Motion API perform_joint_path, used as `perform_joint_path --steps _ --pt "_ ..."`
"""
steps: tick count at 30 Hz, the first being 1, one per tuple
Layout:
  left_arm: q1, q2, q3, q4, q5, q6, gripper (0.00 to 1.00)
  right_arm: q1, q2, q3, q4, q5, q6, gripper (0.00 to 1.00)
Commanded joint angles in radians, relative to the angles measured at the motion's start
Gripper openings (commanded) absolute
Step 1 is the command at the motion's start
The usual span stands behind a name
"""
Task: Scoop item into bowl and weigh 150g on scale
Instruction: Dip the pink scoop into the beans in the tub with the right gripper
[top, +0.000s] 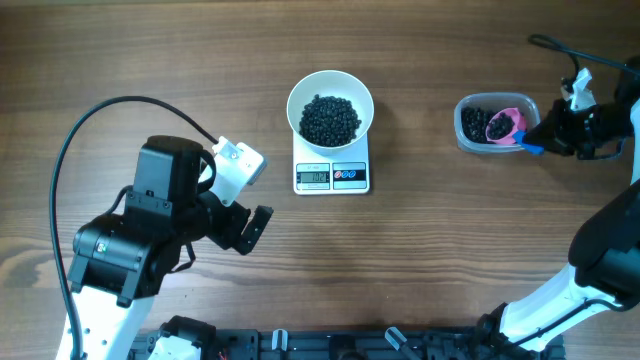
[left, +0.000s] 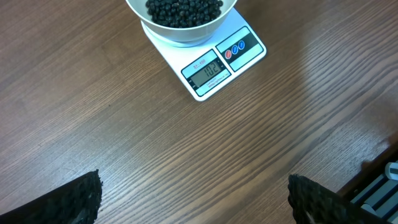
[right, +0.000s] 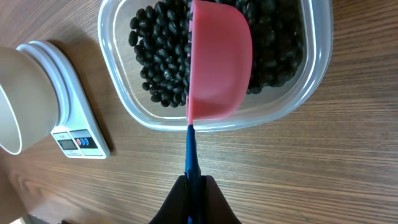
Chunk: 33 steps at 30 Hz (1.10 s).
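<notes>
Right tool (right: 194, 190) clamps pink scoop (right: 217, 62) at tub (right: 112, 74).

Bowl (top: 295, 98): round, plain white, upright, sitting on the back part of the scale (top: 332, 176) and holding a dark heap of the item (top: 330, 120), small round black beads that stop below the rim. Scale: small white square, flat on the tabletop (top: 420, 260), grey LCD lit with digits readable, coloured buttons beside it. More item lies in the clear tub (top: 461, 124), well right of the scale.
</notes>
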Motion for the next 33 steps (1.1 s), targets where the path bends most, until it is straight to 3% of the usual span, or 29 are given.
perform_joint_path --steps 1,18,33 --pt "0.007 0.000 0.018 0.003 0.015 0.020 1.00 -0.005 -0.010 0.002 -0.012 -0.026 -0.001 0.04" --pt "0.007 0.000 0.018 0.003 0.015 0.020 1.00 -0.080 -0.006 0.000 0.013 -0.066 -0.050 0.04" --pt "0.007 0.000 0.018 0.003 0.015 0.020 1.00 -0.143 -0.006 -0.003 -0.028 -0.277 -0.131 0.04"
